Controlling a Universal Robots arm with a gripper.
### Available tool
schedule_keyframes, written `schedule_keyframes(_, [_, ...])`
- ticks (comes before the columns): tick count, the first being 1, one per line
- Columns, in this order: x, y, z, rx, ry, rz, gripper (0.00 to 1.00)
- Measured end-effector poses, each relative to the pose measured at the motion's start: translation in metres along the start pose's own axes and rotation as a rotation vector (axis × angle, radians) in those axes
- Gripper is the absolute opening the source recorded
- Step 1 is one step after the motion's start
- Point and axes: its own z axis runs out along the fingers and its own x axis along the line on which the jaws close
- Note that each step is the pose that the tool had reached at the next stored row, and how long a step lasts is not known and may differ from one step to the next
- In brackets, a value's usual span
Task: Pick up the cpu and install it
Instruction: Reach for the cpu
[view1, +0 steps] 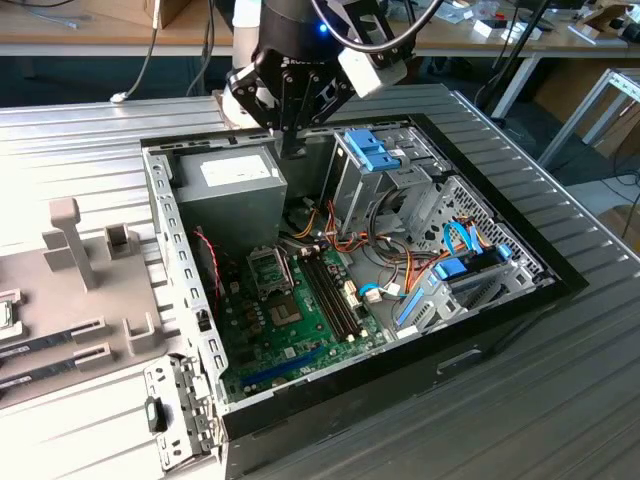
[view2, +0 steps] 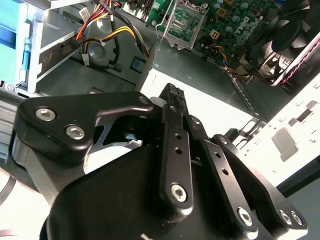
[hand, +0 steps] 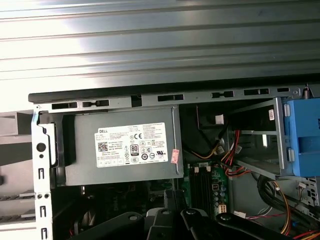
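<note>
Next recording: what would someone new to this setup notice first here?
An open computer case lies on a ribbed metal table, its green motherboard exposed. The black gripper hangs above the grey power supply at the case's far end, with bright blue drive brackets on the exterior view's right of it.

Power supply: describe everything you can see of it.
The power supply is a plain grey metal box with a white printed label on its upward face. It lies flat in a corner of the open case, tucked against two walls, next to the motherboard. Coloured wires run by its inner end. The gripper hangs above that end.
</note>
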Motion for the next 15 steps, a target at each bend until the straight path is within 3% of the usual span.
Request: schedule_keyframes(15, [0.0057, -0.0004, -0.0001, -0.0001, 0.0000, 0.000, 0.11])
